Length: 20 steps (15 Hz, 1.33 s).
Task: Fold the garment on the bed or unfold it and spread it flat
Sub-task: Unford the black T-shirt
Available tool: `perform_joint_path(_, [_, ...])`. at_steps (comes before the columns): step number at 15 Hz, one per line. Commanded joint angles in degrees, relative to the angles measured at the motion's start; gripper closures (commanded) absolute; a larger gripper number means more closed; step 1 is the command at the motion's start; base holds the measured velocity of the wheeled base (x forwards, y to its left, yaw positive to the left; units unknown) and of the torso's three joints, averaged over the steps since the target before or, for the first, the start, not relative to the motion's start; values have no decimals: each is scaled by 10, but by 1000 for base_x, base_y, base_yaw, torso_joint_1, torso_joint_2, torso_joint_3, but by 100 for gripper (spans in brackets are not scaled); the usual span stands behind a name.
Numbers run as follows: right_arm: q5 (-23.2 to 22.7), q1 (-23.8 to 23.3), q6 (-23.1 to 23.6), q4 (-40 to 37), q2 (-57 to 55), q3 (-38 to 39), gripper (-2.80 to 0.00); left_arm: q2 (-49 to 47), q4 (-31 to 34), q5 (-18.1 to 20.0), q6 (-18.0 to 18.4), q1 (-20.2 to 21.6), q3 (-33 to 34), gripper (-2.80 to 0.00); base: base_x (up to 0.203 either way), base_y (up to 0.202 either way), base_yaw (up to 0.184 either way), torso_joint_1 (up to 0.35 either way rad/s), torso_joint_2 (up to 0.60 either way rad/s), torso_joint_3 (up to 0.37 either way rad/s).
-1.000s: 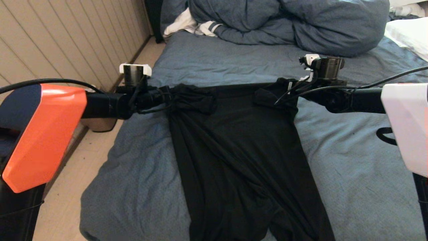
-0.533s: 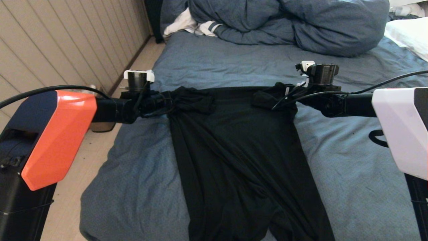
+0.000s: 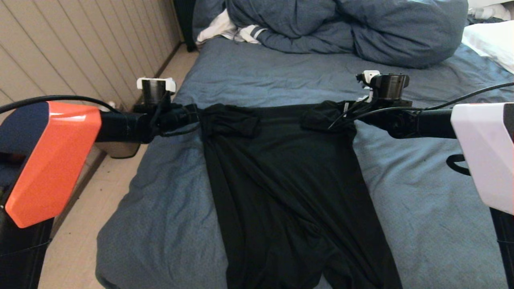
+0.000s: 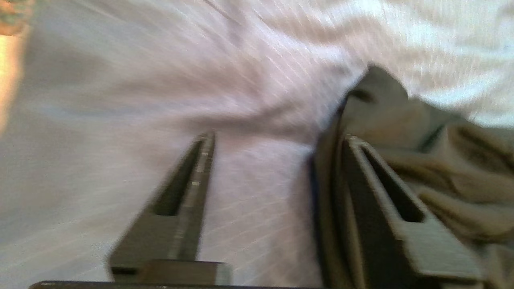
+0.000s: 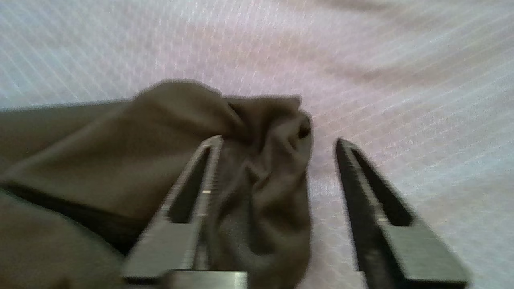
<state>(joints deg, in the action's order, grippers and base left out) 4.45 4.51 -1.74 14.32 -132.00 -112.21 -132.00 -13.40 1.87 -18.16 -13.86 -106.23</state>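
Two grippers out, one garment point(image 3: 289, 192), one bed point(image 3: 168, 208). My left gripper point(image 4: 277, 138) has its fingers point(image 4: 192, 188) apart with sheet and the garment's edge between them; the bunched corner of the garment lies under the finger on the garment's side, its edge inside the gap. My right gripper point(image 5: 277, 140) also stands with its fingers point(image 5: 200, 180) apart; here a crumpled fold of black cloth sits loose between them, unpinched.

Garment position: flat on the sheet, plain black side up, running from between my two grippers back toward my own body, its near end out of sight below the head view. Both far corners are rumpled, one just beside each gripper. No print visible.

Handling, as I judge it: thin knit, light, limp, no stiffness at all. It drapes and creases wherever it lands and will drag over the sheet rather than slide cleanly. Not fragile. A pinch on a single layer may slip; a pinch on the bunched corner or seam should hold better. Best hold: the two rumpled corners beside my fingers, one per gripper, taken together so the cloth stays taut between them.

Count: one duvet point(image 3: 361, 32) heaped beyond my fingers, one white striped cloth point(image 3: 229, 30) beside it, one pillow point(image 3: 492, 42) past my right gripper.
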Motion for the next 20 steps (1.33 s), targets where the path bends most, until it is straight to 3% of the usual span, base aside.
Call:
perform_joint_path(1, [0,-1,-8,-6,27,6,-280,48,-1,2,-2,4,29,-280,0,0,0,0,0,0])
perform_joint_path(6, [-1,-5,-54,-37,100,64,-280,191,-4,6,-4,11,173,-280,0,0,0,0,0,0])
perform_joint_path(7, [1,-4,-55,-48,121,81,0,228,-1,10,-5,10,204,-280,0,0,0,0,0,0])
perform_joint_path(8, [0,-4,-55,-68,147,98,0,266,9,13,-5,7,236,0,0,0,0,0,0,0])
perform_joint_path(10, [0,0,-57,-174,188,113,0,333,72,18,-8,-4,266,0,0,0,0,0,0,0])
perform_joint_path(11, [0,2,-62,-256,205,112,0,365,134,22,-15,-10,270,0,0,0,0,0,0,0])
perform_joint_path(13, [-2,10,-112,-378,240,109,0,399,232,30,-39,-19,275,0,0,0,0,0,0,0])
perform_joint_path(17, [-8,29,-146,-439,240,130,0,363,477,53,-72,-30,192,0,0,0,0,0,0,0])
perform_joint_path(20, [-47,41,-139,-439,255,170,0,355,493,153,-87,-39,202,0,0,0,0,0,0,0])
